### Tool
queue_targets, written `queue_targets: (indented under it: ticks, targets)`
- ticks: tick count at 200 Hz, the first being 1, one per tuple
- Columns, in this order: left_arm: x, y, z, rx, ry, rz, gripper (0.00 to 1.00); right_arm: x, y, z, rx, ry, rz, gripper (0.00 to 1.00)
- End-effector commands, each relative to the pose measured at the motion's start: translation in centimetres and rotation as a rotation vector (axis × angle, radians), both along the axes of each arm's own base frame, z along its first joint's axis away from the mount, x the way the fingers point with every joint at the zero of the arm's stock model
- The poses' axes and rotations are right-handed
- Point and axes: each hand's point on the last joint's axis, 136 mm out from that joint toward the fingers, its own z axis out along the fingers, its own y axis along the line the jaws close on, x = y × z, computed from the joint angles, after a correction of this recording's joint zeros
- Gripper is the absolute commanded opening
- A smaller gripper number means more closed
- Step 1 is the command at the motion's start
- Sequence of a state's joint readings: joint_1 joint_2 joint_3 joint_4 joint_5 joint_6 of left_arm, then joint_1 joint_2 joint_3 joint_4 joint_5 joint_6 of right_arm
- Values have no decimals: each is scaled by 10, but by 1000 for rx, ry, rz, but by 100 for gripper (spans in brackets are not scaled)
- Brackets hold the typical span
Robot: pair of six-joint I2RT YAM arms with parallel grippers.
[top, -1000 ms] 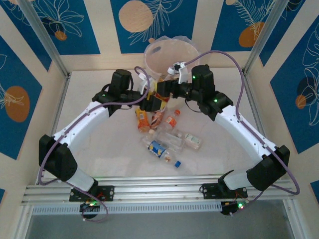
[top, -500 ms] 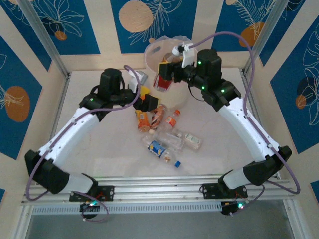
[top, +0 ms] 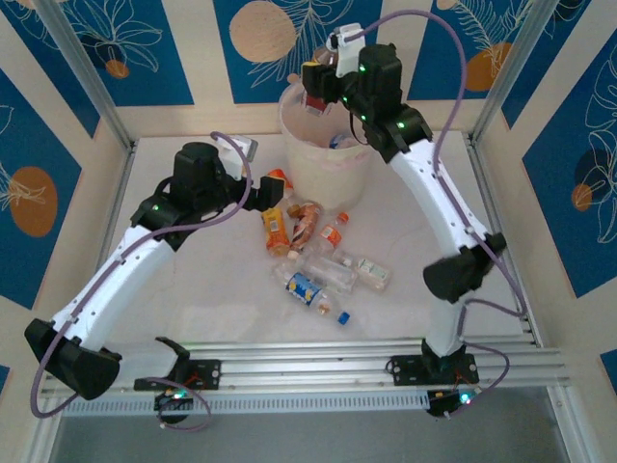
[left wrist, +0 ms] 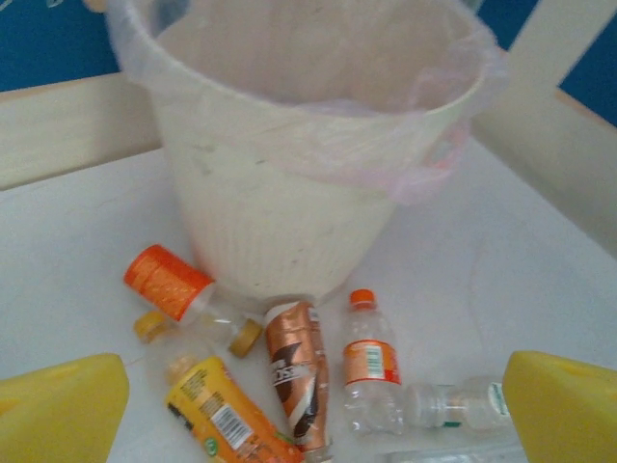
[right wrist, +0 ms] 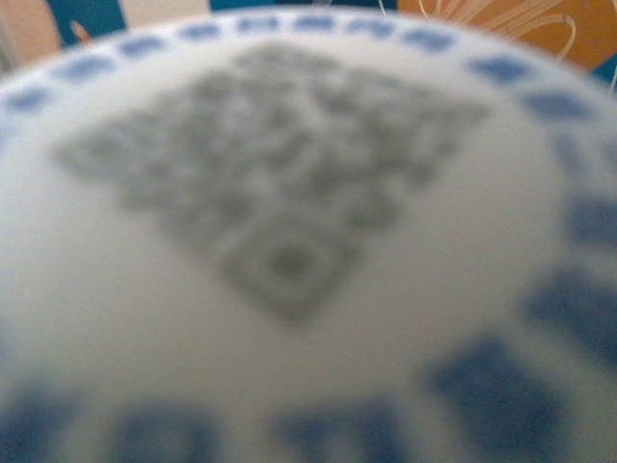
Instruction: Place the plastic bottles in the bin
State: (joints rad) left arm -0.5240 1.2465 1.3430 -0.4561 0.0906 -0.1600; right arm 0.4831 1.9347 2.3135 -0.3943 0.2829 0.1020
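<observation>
Hanging above the cream, pink-lined bin, the right pincer pinches a reddish bottle; the left pincer is spread.

The top view looks down from high behind the arm bases onto the whole table. The left wrist view sits low and near, facing the bin and bottles, which also lie at top-view centre. The right wrist view sits against a blurred printed surface.
</observation>
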Motion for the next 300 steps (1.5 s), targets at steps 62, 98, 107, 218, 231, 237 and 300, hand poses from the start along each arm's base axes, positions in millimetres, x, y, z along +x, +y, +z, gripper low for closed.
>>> queue_targets:
  ticks: [62, 98, 107, 218, 231, 237, 300]
  targets:
    - [18, 37, -27, 29, 72, 272, 99, 57, -6, -104, -6, 304, -44, 66]
    - [24, 44, -37, 15, 106, 338, 100, 62, -4, -139, 32, 410, -11, 67]
    - [24, 45, -38, 11, 112, 354, 99, 63, -2, -145, 44, 434, 0, 67]
    - [32, 41, -73, 15, 210, 396, 100, 68, 5, -181, 127, 583, 59, 93]
    - [32, 42, -77, 12, 221, 403, 99, 67, 0, -172, 120, 564, 44, 96]
    - [32, 42, -79, 11, 225, 406, 100, 66, -3, -167, 113, 552, 37, 96]
    - [29, 44, -111, 33, 294, 433, 99, 47, -35, -105, 44, 412, -64, 100]
